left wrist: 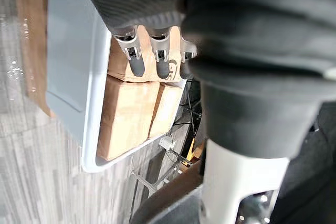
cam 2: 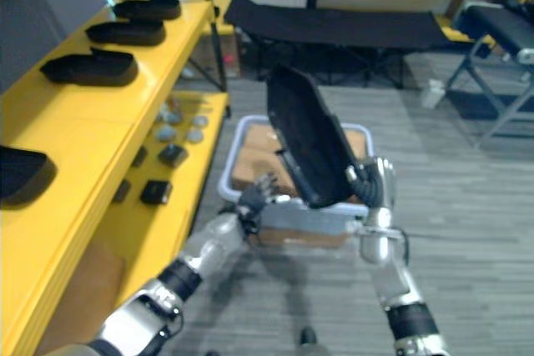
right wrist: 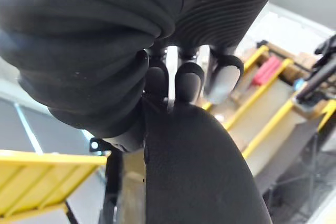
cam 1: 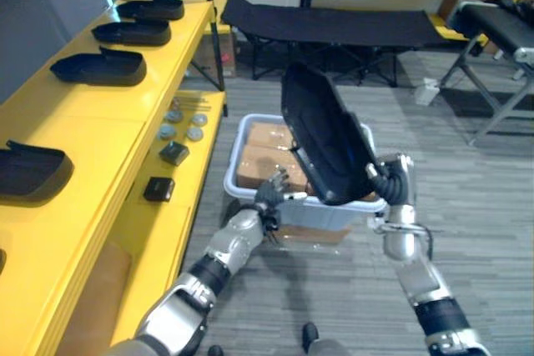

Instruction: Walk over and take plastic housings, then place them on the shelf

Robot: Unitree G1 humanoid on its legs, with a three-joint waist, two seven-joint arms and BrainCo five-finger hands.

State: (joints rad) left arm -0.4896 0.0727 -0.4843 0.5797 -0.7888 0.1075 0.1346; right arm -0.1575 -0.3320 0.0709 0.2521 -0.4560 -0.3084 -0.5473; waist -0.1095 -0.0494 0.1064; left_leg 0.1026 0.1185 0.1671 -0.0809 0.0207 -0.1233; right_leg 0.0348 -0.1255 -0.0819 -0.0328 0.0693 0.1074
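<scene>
Left eye view: right hand grips a black housing, held tilted over the bin.
Left hand, fingers loose and empty, hangs at its near rim.

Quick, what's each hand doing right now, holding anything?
Left hand: open, fingers relaxed, holding nothing, by the bin.
Right hand: shut on the black housing, holding it up.

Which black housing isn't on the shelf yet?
The housing gripped in the right hand, held tilted on edge above the grey bin. The other housings lie flat on the yellow shelf.
</scene>
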